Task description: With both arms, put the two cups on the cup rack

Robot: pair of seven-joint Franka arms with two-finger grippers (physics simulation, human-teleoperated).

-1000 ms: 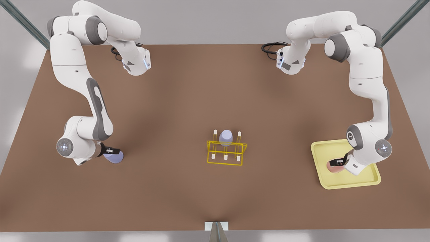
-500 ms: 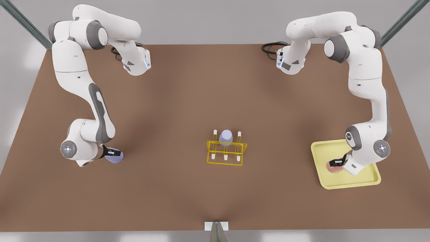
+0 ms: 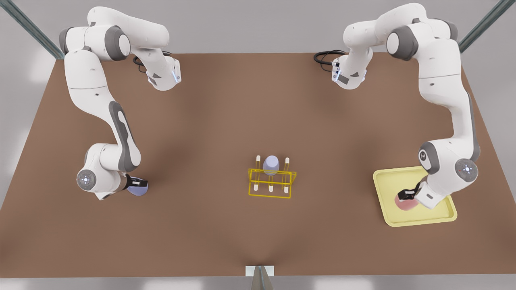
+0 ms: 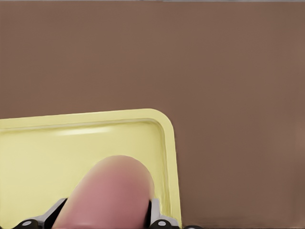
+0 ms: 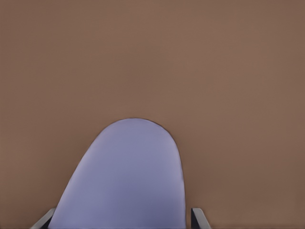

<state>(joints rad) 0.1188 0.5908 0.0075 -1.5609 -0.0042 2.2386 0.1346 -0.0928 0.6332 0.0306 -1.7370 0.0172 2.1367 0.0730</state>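
The left hand [image 3: 408, 194] grips the pink cup [image 3: 404, 202] over the yellow tray [image 3: 419, 220] at the front view's right; the right hand's open fingers are around the lavender cup [image 3: 139, 189] far left. The cup rack [image 3: 271, 183] stands midway between them, equally near both, one lavender cup [image 3: 271, 164] already on it

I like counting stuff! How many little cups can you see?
3. One lavender cup sits between the right gripper's open fingers at the front view's left, a same-looking lavender cup stands on the yellow rack, and the pink cup is in the left gripper over the tray.
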